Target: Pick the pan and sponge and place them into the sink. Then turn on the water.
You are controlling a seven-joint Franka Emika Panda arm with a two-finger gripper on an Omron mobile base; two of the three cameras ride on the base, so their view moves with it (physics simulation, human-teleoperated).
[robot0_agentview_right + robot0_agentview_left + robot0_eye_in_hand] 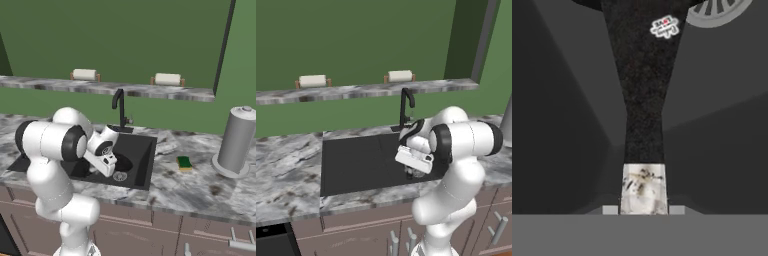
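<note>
Left to right in the right base view: white arm bent low over the black sink (142, 165), gripper (111, 167) down inside the basin, black faucet (120, 107) behind it, no water running. The pan (123, 163) sits in the sink near the silver drain (120, 176). In the hand view the pan's long handle (643, 90) runs straight up from the gripper toward the drain (714, 12), with a small sticker on it, and the jaws look closed around the handle's near end, though the fingertips themselves are mostly hidden under it. So pan is at or on the sink floor, not yet let go, my read. Further right, the sponge (184, 163) lies on the grey marbled counter (200, 187), just beside the sink's right edge, well apart from the gripper. Then a tall grey canister (237, 140) on the counter. Handling guess: pan is stiff, smooth and matte, probably heavy at the bowl end, so a handle grip lets it swing or tip; hold the handle firm. Sponge likely light, soft, squashy; pinch across its short sides from above, yellow body rather than the thin scrub layer. Counts: one pan, one sponge, one sink, one faucet, one canister, two paper-towel rolls (85, 74) on the back ledge.
</note>
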